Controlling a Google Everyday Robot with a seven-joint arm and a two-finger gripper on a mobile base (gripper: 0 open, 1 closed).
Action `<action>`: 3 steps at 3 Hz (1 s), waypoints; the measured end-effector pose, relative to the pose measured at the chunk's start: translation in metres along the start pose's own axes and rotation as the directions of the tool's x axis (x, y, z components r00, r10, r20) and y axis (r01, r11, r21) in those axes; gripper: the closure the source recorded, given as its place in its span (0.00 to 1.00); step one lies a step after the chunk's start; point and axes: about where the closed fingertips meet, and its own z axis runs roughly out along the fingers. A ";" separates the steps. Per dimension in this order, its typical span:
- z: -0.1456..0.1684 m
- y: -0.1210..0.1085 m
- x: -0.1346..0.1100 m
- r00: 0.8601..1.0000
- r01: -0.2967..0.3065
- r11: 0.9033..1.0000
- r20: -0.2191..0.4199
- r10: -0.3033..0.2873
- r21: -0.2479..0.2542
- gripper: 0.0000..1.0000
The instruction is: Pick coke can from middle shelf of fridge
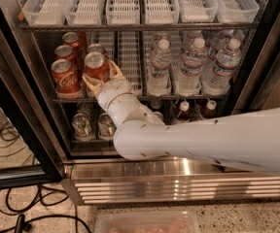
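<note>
Spare red cans (66,76) stand at 9 o'clock of the target, filed in lanes on the middle shelf (145,98) of the fridge (13,106). The coke can (97,66) is held just above its lane's front, probably the easiest reach. Its long axis is vertical, with the silver top up. The gripper (100,74) enters from 5 o'clock, its fingers (114,71) closed on the can's lower sides, which should keep the can upright. Water bottles (192,64) stand at 3 o'clock, well apart.

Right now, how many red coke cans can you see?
5 coke cans at the middle shelf: three in the left lane, front, middle, back; two beside them, back and front, where the gripper is. More may hide behind.
</note>
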 end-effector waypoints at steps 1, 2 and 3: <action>-0.016 -0.007 -0.025 0.999 0.000 1.000 0.035 -0.001 0.010 1.00; -0.036 -0.020 -0.043 1.000 -0.001 1.000 0.015 0.001 -0.004 1.00; -0.071 -0.027 -0.047 0.998 -0.006 0.998 -0.062 0.002 -0.066 1.00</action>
